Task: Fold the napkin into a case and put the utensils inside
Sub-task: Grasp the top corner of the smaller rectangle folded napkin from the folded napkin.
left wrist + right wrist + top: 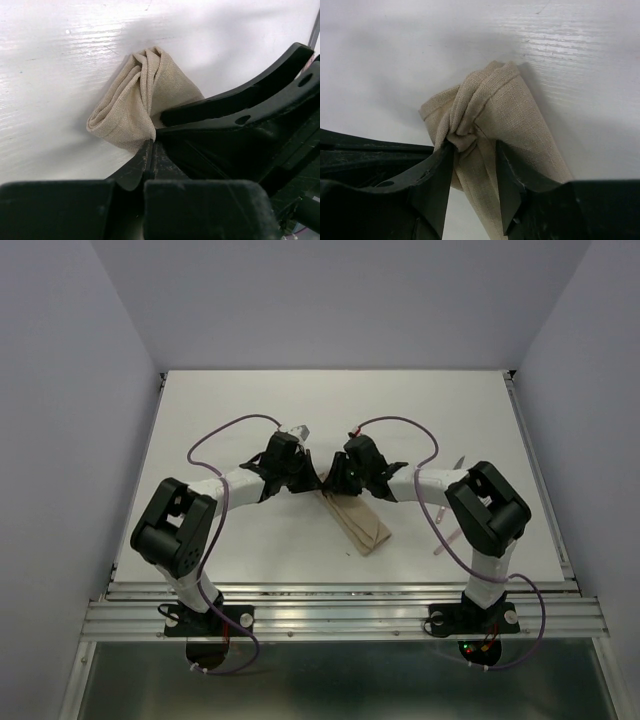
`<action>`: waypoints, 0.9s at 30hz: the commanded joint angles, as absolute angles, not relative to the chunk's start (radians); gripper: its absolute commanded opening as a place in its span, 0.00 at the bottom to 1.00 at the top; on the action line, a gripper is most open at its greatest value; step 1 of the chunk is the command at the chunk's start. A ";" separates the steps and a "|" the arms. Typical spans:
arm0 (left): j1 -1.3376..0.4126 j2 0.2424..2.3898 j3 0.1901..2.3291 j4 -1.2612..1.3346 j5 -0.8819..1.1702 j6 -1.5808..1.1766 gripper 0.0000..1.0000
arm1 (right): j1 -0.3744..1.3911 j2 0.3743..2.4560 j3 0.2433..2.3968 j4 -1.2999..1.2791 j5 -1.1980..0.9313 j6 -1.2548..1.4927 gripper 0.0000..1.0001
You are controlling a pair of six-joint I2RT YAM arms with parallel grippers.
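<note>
Together at the far end of the napkin (362, 527).
Top: it lies folded at centre, utensils (441, 538) waiting to its right. Left wrist: left gripper (150, 145) is clamped on a fold, probably anchoring it. Right wrist: right gripper (475, 150) stands half-open astride the bunched cloth.

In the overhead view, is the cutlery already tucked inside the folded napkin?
No, the cutlery lies bare on the table, well apart from the napkin.

No writing, label, brand or number can be read in any view. Nothing is printed on the napkin (520, 115).
</note>
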State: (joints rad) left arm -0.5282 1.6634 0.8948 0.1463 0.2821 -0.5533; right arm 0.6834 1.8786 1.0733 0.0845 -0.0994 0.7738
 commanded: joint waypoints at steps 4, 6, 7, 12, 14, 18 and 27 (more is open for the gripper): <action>-0.546 1.628 0.884 0.164 0.265 -0.529 0.00 | 0.696 1.758 1.085 0.061 0.024 0.744 0.36; -0.546 1.620 0.879 0.172 0.264 -0.526 0.00 | 0.696 1.749 1.074 0.063 0.040 0.756 0.31; -0.546 1.623 0.882 0.170 0.267 -0.523 0.00 | 0.696 1.749 1.068 0.063 0.044 0.764 0.28; -0.545 1.632 0.888 0.167 0.273 -0.526 0.00 | 0.696 1.776 1.058 0.077 0.106 0.827 0.09; -0.546 1.637 0.894 0.166 0.276 -0.526 0.00 | 0.696 1.810 1.083 0.092 0.075 0.827 0.01; -0.546 1.641 0.907 0.158 0.276 -0.523 0.00 | 0.696 1.836 1.094 0.147 0.009 0.841 0.01; -0.545 1.644 0.920 0.152 0.287 -0.518 0.00 | 0.696 1.878 1.082 0.237 -0.081 0.850 0.01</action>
State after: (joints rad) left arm -0.5400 1.6634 0.8921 0.1448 0.2733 -0.5388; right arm 0.6888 1.8587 1.0649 0.1291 -0.0383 0.8391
